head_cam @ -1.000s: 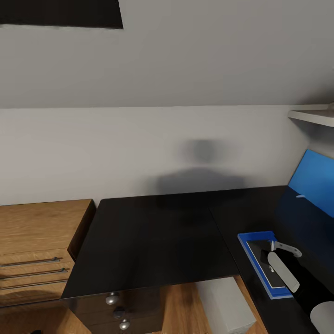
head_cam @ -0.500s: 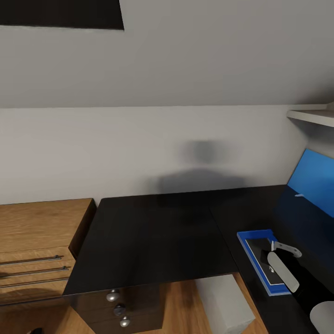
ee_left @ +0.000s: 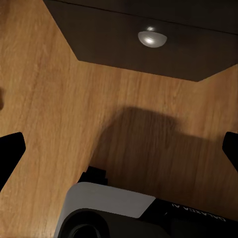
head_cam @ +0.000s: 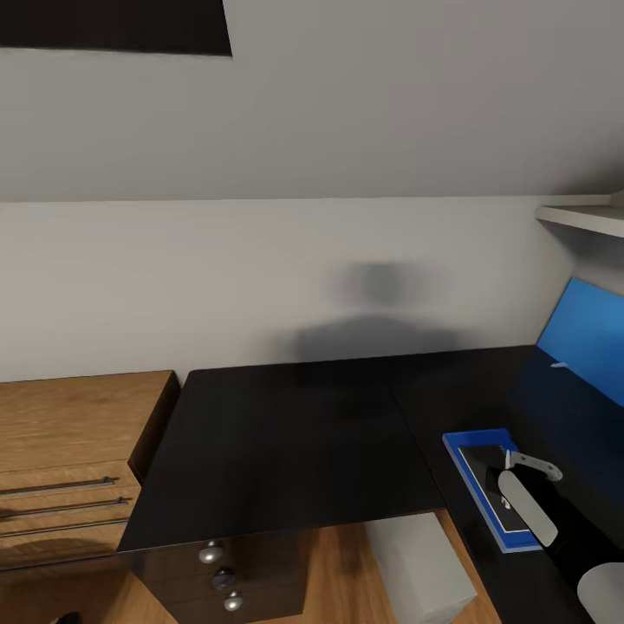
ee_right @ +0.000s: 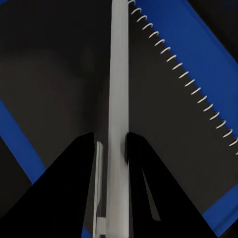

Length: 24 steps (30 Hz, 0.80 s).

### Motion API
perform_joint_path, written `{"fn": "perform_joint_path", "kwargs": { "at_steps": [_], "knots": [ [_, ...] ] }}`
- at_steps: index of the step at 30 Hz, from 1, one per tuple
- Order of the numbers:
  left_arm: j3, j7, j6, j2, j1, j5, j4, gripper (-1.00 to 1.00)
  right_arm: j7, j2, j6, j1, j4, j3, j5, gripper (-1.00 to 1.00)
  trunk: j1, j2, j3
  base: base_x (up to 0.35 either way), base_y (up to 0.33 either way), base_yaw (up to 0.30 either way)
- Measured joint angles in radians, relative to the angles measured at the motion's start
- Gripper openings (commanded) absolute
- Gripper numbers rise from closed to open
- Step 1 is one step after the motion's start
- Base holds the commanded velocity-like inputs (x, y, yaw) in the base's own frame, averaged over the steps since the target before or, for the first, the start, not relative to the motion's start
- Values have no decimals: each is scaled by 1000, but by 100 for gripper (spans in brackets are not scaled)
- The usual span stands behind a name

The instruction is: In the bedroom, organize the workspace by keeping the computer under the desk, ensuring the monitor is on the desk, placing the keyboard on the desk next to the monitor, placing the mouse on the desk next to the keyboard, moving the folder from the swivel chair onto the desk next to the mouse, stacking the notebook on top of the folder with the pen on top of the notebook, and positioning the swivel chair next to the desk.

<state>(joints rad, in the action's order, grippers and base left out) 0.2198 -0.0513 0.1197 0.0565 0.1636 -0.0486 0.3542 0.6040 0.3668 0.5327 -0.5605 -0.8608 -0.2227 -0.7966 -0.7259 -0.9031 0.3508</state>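
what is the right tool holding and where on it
The right tool pinches the pen near one end, its long shaft sticking out over the notebook on the folder.

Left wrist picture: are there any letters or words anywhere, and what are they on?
"GALAXEA", pale letters, upside down, on the black part of the robot's own body near the floor; the reading is partly a guess.

No other text is readable: the folder, notebook and pen carry none.
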Motion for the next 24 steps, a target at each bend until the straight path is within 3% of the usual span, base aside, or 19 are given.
{"fn": "perform_joint_path", "kwargs": {
  "at_steps": [18, 24],
  "knots": [
    [0, 2, 1, 0, 0, 0, 0, 100, -1, -2, 0, 0, -1, 1, 14, 100, 0, 0, 0, 0, 0, 0],
    [0, 3, 0, 0, 0, 0, 0, 100, -1, -2, 0, 0, -5, 1, 14, 100, 23, 42, -19, 0, 0, 0]
  ]
}}
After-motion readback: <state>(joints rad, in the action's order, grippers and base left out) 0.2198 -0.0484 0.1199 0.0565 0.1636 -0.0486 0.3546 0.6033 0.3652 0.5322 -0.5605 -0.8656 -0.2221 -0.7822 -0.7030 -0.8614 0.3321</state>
